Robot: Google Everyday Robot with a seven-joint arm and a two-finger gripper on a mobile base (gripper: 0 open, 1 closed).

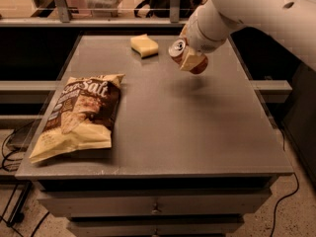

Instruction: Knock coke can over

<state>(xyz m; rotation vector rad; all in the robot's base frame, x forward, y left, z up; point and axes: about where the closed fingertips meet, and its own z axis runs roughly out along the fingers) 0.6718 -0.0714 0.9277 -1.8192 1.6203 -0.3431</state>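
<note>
Above the grey table (197,132), my gripper (190,59) clasped the coke can (176,48), tilted, top facing left.

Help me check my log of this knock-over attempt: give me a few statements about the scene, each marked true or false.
1. The coke can stands upright on the table. False: it is tilted, its silver top pointing left, and the claw grips it.
2. The chip bag lies flat near the table's left edge. True.
3. The claw hangs over the chip bag. False: it is at the coke can, over the far right part of the table, well away from the bag.
4. A yellow sponge lies near the table's far edge, apart from the coke can. True.
</note>
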